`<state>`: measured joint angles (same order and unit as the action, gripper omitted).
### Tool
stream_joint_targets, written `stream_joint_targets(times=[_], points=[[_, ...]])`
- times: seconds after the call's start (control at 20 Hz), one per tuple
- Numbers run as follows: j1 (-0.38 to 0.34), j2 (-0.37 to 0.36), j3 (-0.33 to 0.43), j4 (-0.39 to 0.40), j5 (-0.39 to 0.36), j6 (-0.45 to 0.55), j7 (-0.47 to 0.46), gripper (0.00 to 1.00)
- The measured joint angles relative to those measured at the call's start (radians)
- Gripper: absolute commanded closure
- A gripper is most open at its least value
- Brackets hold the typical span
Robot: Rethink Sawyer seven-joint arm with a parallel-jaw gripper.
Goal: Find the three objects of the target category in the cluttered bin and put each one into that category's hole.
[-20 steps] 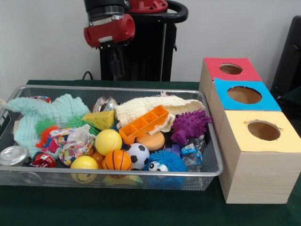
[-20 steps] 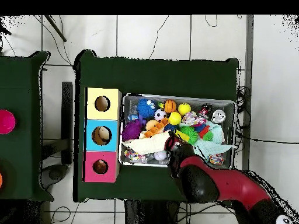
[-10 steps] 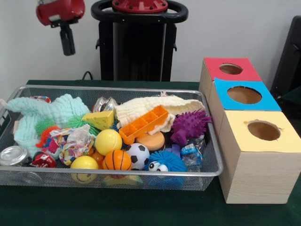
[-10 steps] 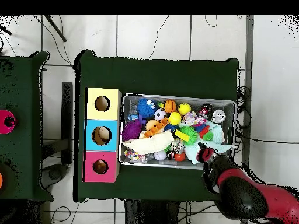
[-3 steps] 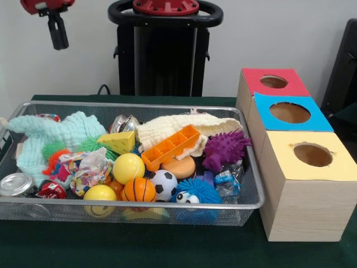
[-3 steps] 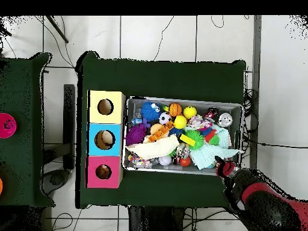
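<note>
Pincer (image 5: 57, 34) — withdrawn from above the mesh bin (image 5: 134, 104) to the frame's upper left, grip state indiscernible, carrying nothing visible — no target picked yet.

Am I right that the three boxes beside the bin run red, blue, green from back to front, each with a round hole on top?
Not quite: the nearest box is yellow, not green, as the front view shows. The red box and blue box behind it, beside the bin, do each have a round hole on top.

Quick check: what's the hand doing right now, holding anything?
Hand: raised above the bin's corner, nothing visibly held; open or closed cannot be told.
</note>
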<state>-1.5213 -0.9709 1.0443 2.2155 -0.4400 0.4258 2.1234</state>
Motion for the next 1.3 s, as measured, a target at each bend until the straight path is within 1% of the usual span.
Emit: stream_joint_targets(times=[0.1,0.35,0.55,0.7,0.75,0.95,1.05,1.2,1.3], points=[[-0.003,0.0,0.008,0.0,-0.002,0.001,0.0,0.0],[0.019,0.012,0.015,0.0,-0.042,-0.001,0.0,0.0],[0.058,0.039,0.006,0.0,-0.104,-0.013,0.0,0.0],[0.075,0.06,-0.005,0.0,-0.134,-0.024,0.0,0.0],[0.085,0.074,-0.014,0.0,-0.157,-0.033,0.0,0.0],[0.094,0.099,-0.033,0.002,-0.21,-0.058,0.0,0.0],[0.089,0.087,-0.032,0.007,-0.206,-0.058,0.0,0.0],[0.062,0.032,-0.014,0.022,-0.167,-0.052,0.0,0.0],[0.038,-0.021,0.001,0.028,-0.131,-0.039,0.0,0.0]])
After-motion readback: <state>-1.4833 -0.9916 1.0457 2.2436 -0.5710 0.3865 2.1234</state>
